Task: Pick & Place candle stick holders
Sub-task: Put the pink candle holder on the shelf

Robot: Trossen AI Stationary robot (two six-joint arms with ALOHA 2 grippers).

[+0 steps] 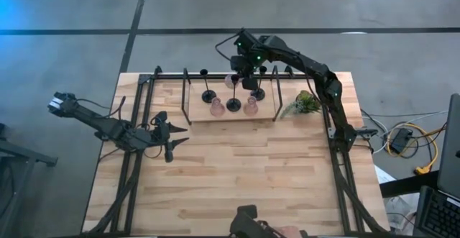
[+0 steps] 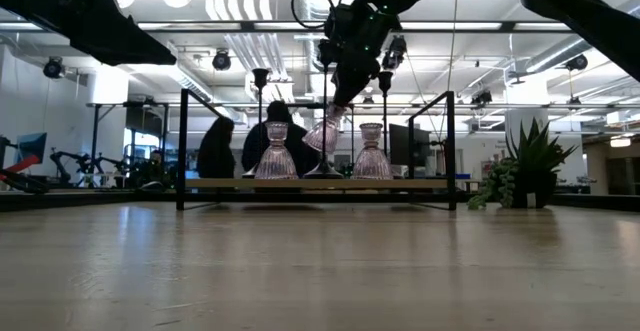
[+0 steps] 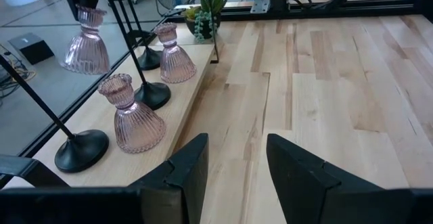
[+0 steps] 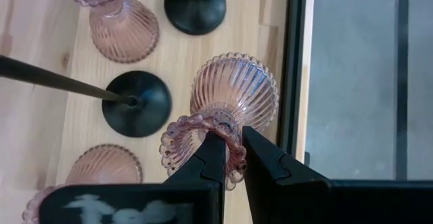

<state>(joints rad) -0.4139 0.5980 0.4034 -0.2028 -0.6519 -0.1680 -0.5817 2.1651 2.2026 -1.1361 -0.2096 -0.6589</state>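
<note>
High view: right gripper (image 1: 235, 80) reaching in at upper centre, over the far edge of the light wooden tray (image 1: 198, 116) inside the black rack (image 1: 154, 76). Right wrist view: jaws pinched shut on the beaded rim of a pink glass holder (image 4: 226, 105), ribbed bell hanging away from the camera. Low view: same pink holder (image 2: 324, 131) lifted clear of the tray and tilted, rim toward the jaws, base swung down and to the picture's left, between the two other pink ones. Long axis therefore slanted rather than upright, which probably matters most for the coming move: base to be levelled before any set-down, else likely to tip against a neighbour. Below it in the picture's centre, two more pink holders (image 1: 216, 108) (image 1: 250, 107) standing on the tray, with black stemmed holders (image 1: 233, 104) (image 1: 208, 95) (image 1: 259, 93) between and behind. Small green plant (image 1: 307, 102) just right of the tray. Left gripper (image 1: 171, 135) held at centre left above the desk (image 1: 237, 173), jaws apart and empty, close to the tray's near left corner; right arm plainly the nearer.
</note>
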